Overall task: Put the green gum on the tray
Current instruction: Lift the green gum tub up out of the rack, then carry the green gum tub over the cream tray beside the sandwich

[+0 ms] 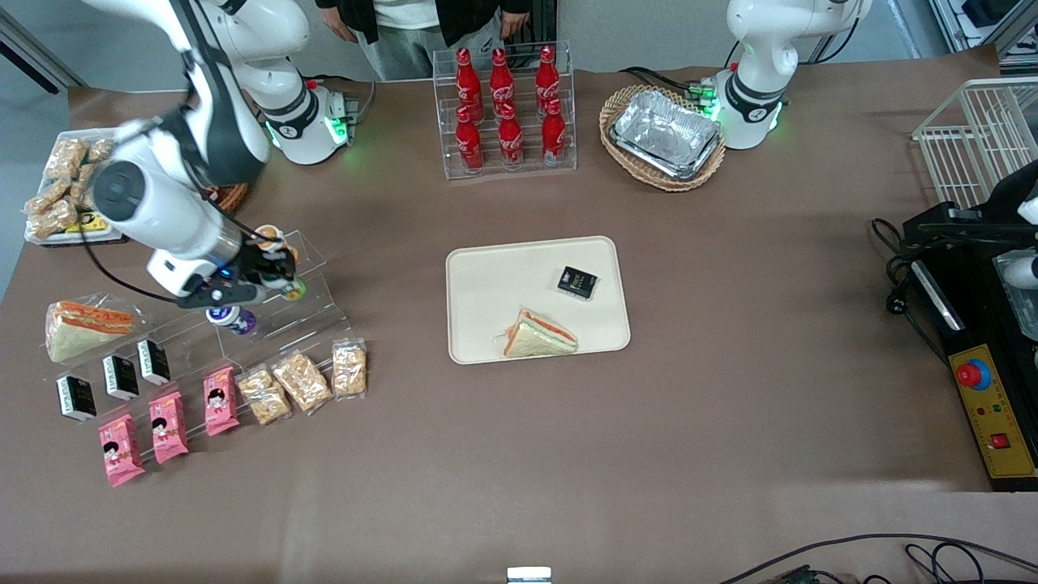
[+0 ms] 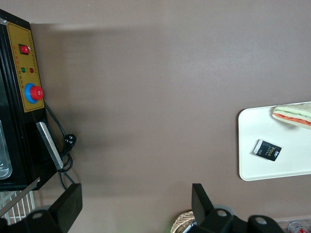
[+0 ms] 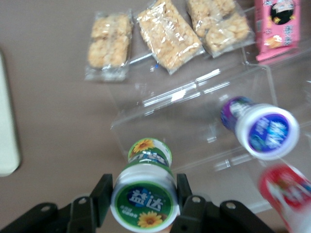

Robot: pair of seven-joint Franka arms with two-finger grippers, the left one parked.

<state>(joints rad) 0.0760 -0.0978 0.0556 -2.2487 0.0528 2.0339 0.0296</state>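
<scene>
The gripper [image 3: 143,199] squeezes the green gum [image 3: 144,200] by its lid, over the clear rack [image 3: 194,116]; the tray [image 1: 486,276] waits well apart, toward the parked arm's end of the counter [image 1: 730,324].

Around the clear acrylic stepped display stand [image 1: 276,312] lie three pink snack packets [image 1: 166,426], three crumbly biscuit packets [image 1: 304,381], three small black boxes [image 1: 113,381], a wrapped triangular sandwich [image 1: 85,328] and a purple-lidded canister [image 3: 265,128].
</scene>
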